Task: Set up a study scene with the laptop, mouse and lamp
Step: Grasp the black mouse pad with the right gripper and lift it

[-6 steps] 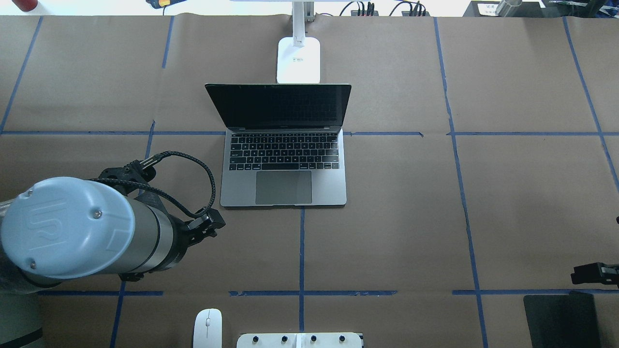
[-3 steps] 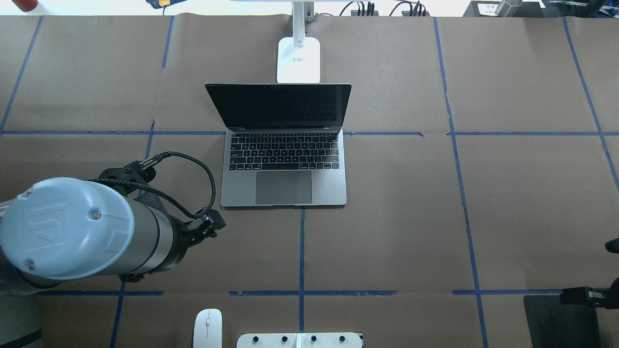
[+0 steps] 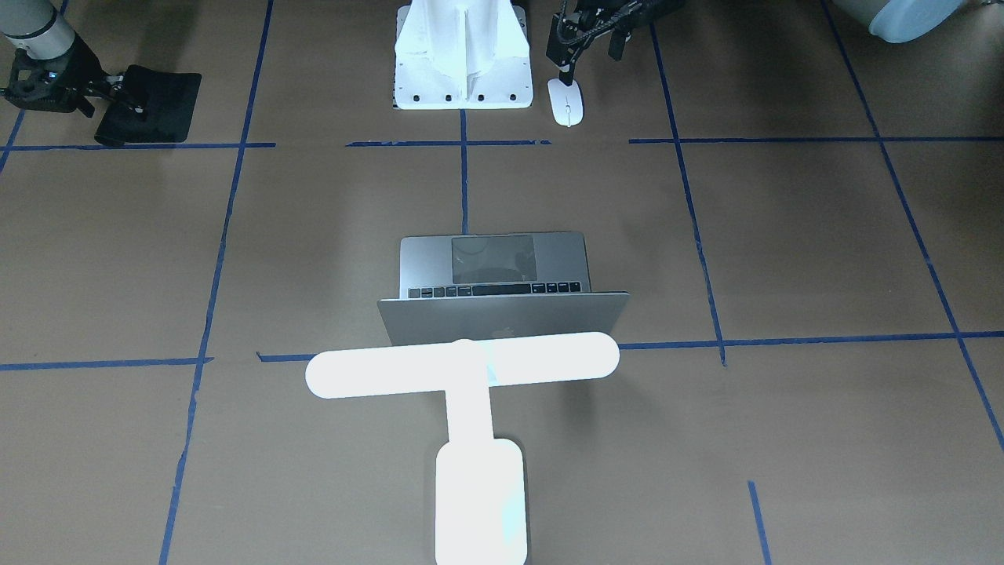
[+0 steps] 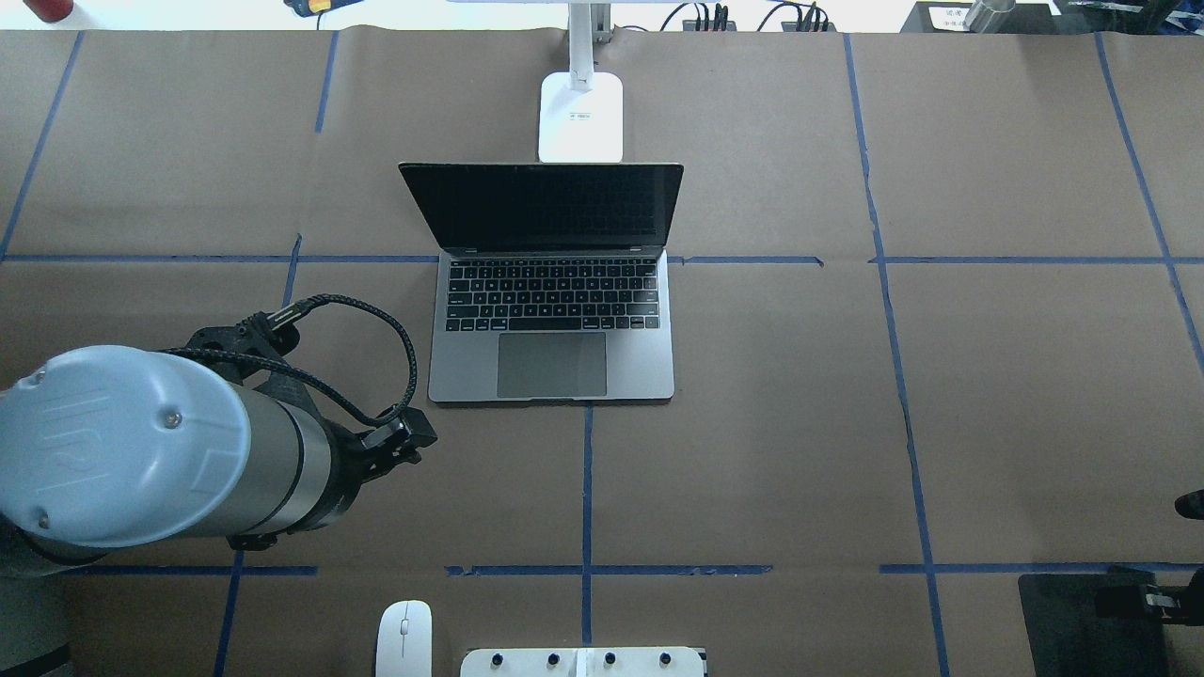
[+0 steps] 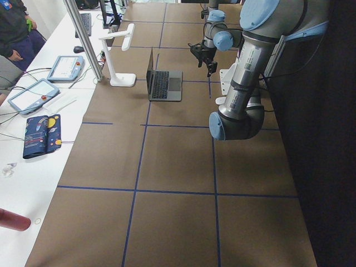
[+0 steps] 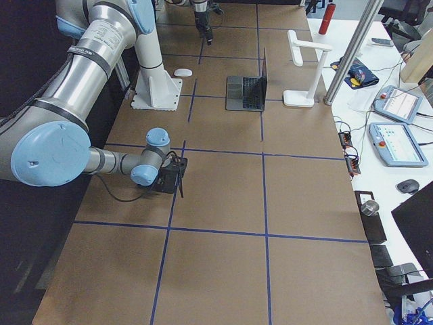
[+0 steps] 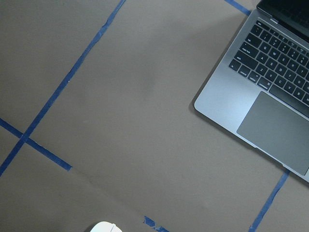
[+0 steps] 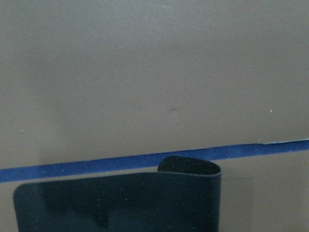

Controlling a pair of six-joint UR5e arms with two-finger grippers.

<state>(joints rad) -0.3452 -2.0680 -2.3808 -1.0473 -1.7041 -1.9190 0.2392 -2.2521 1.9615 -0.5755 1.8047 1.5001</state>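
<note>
Work now, I think, is fetching the black mat; the small flat white oval mouse is lying beside the white robot base, well apart from the open grey metal laptop and white T-shaped lamp. Left gripper hangs near it, right gripper at the black mat; both wide open. Next: low, soft grab.

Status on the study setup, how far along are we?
Done: laptop open at centre, lamp behind it. Under way: right gripper at the black mat, one edge curled up; gripper open, nothing held. To do: mouse lies by the white pedestal, left gripper in the air nearby, not touching.
</note>
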